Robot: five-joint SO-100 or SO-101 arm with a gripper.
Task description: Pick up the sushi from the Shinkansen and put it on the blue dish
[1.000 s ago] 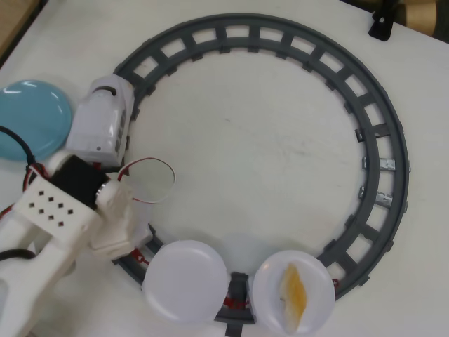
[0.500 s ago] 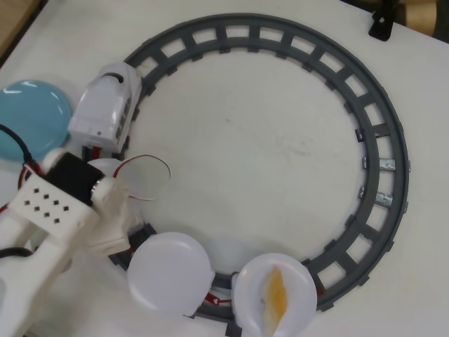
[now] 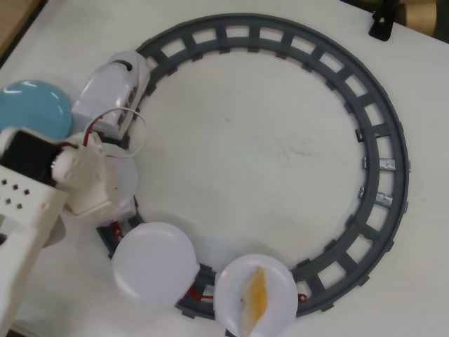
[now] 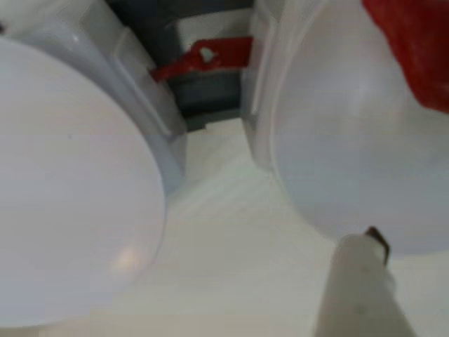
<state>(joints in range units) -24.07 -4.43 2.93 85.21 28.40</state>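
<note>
At the bottom of the overhead view, your sushi [image 3: 255,298] lies on a train [image 3: 112,93] plate; gripper [image 4: 361,281] state can't be told.

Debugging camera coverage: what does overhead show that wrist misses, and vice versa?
Only the overhead view shows the yellow-orange toy sushi piece on the rearmost round white plate, the white plastic bullet train, the glossy light-blue round dish and the whole grey circular track.

Only the wrist view shows a red piece on a plate, a red coupling hook and one white gripper finger close up.

Both show white train plates and the white table.
</note>
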